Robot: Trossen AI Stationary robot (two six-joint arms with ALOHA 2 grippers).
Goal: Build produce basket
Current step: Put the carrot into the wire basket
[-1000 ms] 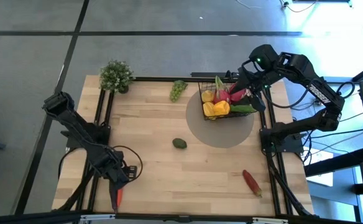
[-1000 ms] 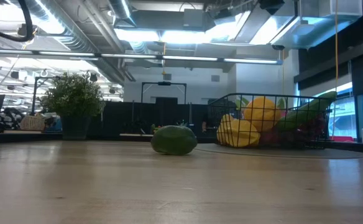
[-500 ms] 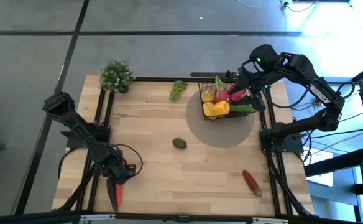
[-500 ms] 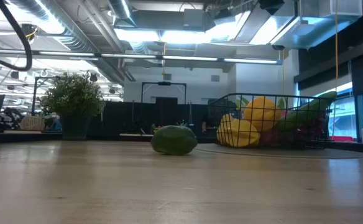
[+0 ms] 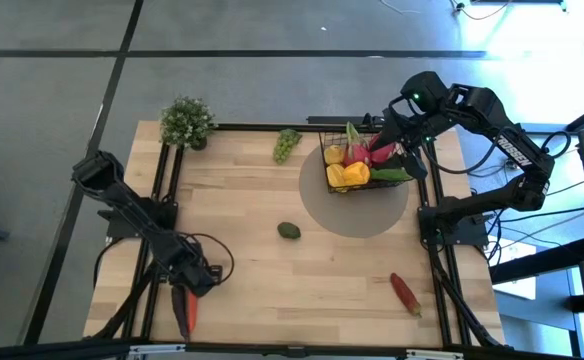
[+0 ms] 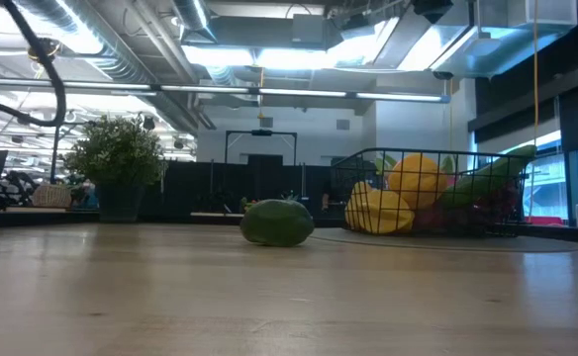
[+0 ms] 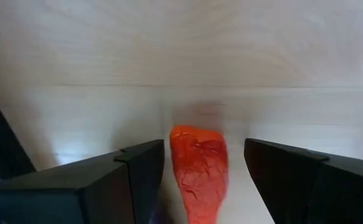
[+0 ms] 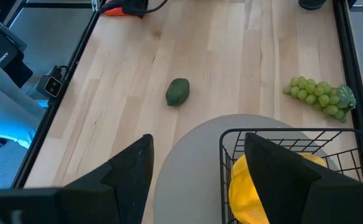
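While the left gripper [image 7: 197, 171] hangs low at the near left corner of the table [image 5: 272, 260], its fingers stand wide apart on either side of an orange-red carrot [image 7: 198, 171] lying flat on the wood, not yet clamped. Near the opposite front corner lies a red chili [image 5: 405, 292]. Farther in, an avocado [image 5: 289, 231] sits alone mid-table. Beyond it, the basket [image 5: 358, 160] rests on a grey round mat [image 5: 372, 215], already holding yellow, pink and green produce. Green grapes [image 5: 287, 144] lie just beside it, with a potted plant [image 5: 187, 123] at the far left corner. The right gripper [image 8: 197, 180] hovers by the basket's rim, fingers apart, holding nothing. Since the carrot is slim and tapered, it could roll or squirt out sideways if the fingers close off-centre.
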